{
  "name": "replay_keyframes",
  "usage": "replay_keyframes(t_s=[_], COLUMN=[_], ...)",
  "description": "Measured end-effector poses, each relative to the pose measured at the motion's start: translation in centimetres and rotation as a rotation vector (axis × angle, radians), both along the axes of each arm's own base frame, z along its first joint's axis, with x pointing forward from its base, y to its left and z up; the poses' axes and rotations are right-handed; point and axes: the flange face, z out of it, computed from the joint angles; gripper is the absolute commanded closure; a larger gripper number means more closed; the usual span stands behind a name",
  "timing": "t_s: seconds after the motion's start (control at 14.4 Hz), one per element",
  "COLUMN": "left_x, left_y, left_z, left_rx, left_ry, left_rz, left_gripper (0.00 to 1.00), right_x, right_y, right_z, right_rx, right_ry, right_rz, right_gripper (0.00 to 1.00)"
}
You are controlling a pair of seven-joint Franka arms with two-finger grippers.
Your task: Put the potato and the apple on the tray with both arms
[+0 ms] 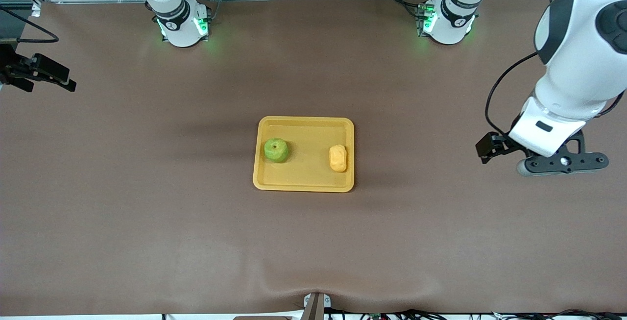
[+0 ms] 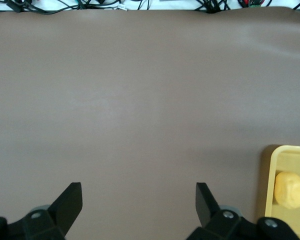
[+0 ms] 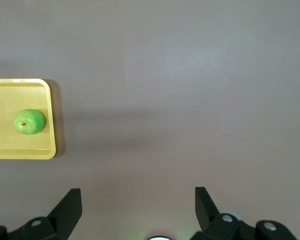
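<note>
The yellow-orange tray lies mid-table. The green apple sits in it toward the right arm's end. The yellow-orange potato sits in it toward the left arm's end. My left gripper hangs open and empty over bare table at the left arm's end, well clear of the tray. Its wrist view shows spread jaws, the tray's corner and the potato. My right gripper is up at the right arm's end, open and empty. Its wrist view shows the tray with the apple.
The brown mat covers the whole table. The two arm bases stand along the edge farthest from the front camera. A small mount and cables sit at the nearest edge.
</note>
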Motion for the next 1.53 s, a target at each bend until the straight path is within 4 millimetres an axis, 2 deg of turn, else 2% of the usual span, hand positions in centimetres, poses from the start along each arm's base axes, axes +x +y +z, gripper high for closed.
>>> replay_keyframes(t_s=[0.21,0.49,0.9,1.11,1.18,1.53], left_x=[-2.4,-6.9,-12.3,-13.4,-13.6,-13.8], left_y=[0.2,1.2,5.3,9.0,9.6,8.8], left_z=[2.2,6.0,7.6,8.3,8.4,8.2], left_rx=[0.023,0.027,-0.039,-0.106,-0.112,-0.106], left_ry=[0.054,0.127,0.154,0.166,0.168,0.185], left_rz=[0.006,0.036,0.111,0.122,0.118,0.058], left_gripper=[0.0,0.0,0.0,0.0,0.0,0.0], right_x=[-0.3,-0.3,-0.2,-0.2,-0.2,-0.2], right_y=[-0.1,-0.1,-0.1,-0.1,-0.1,-0.2], right_z=[-0.3,-0.4,-0.6,-0.9,-0.9,-1.0], right_rx=[-0.001,-0.004,-0.006,-0.006,-0.006,-0.007], right_ry=[0.032,0.033,0.038,0.048,0.051,0.054], right_rz=[-0.001,0.0,0.0,0.0,0.0,-0.001], right_gripper=[0.0,0.0,0.0,0.0,0.0,0.0])
